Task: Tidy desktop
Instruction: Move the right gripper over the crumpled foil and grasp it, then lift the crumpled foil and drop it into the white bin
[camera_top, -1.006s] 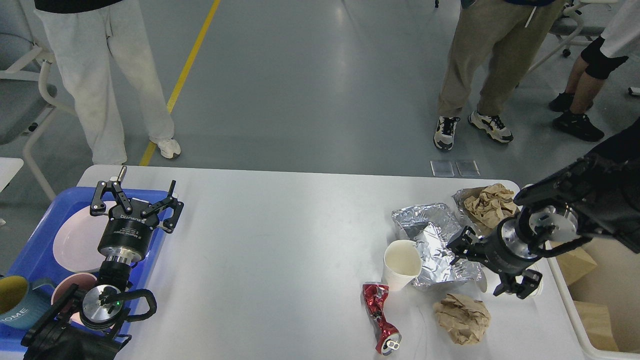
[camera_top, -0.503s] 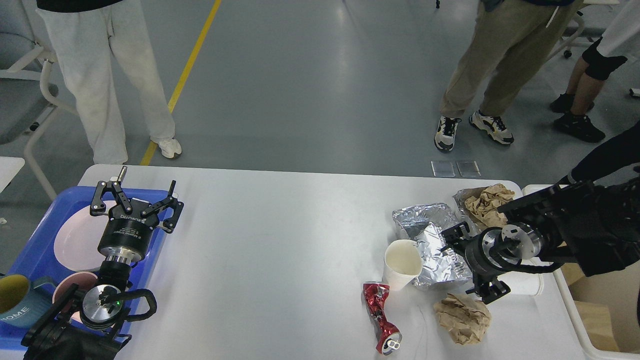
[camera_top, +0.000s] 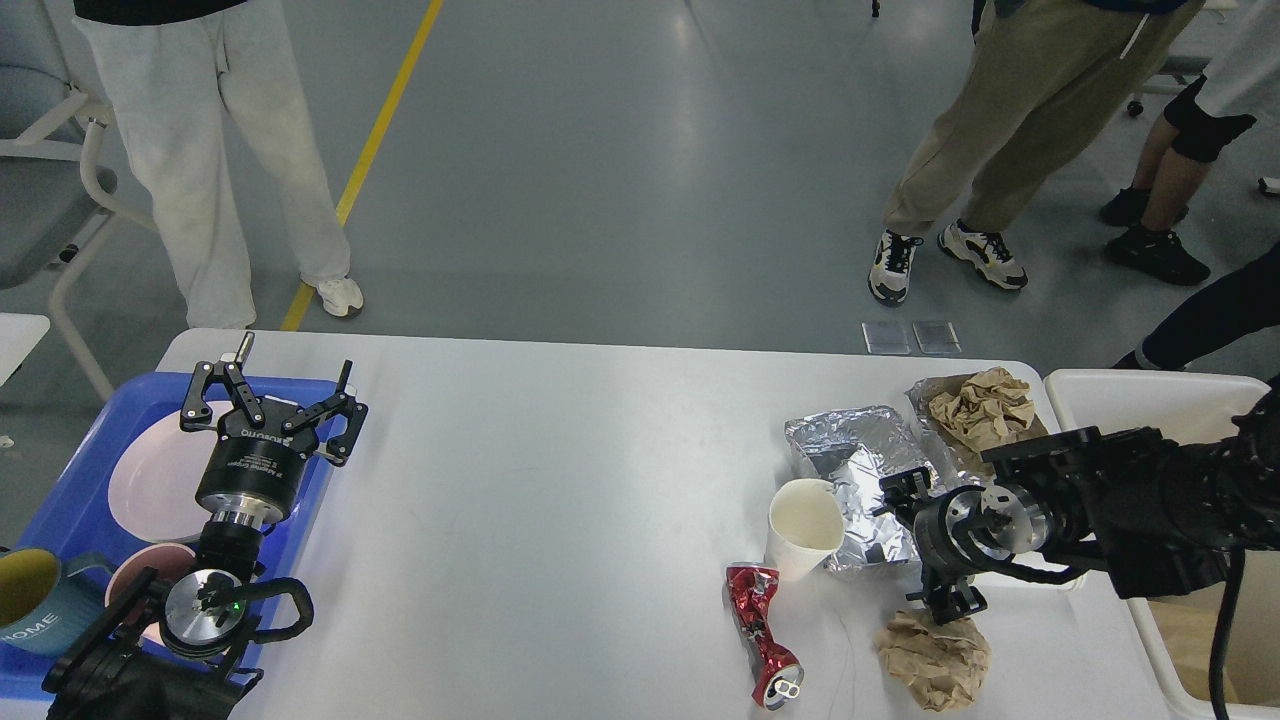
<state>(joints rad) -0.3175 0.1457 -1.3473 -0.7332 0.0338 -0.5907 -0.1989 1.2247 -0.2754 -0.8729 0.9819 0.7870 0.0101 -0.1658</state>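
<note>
- Head view: the white surface (camera_top: 560, 470) fills the middle of the frame, from 9 to 3 o'clock.
- Left tool (camera_top: 272, 400) hangs at 9 o'clock above a blue tray (camera_top: 60, 500), fingers spread, holding nothing.
- Right tool (camera_top: 915, 545) sits at 4 o'clock, seen end-on beside crumpled foil (camera_top: 850, 450); I cannot tell its fingers' state.
- A paper cup (camera_top: 800, 525), crushed red can (camera_top: 765, 635) and brown paper wad (camera_top: 935, 660) lie nearby.

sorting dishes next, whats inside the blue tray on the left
The blue tray holds a pale plate, a smaller pink dish and a blue mug. The left claw and its arm cover parts of them.
</note>
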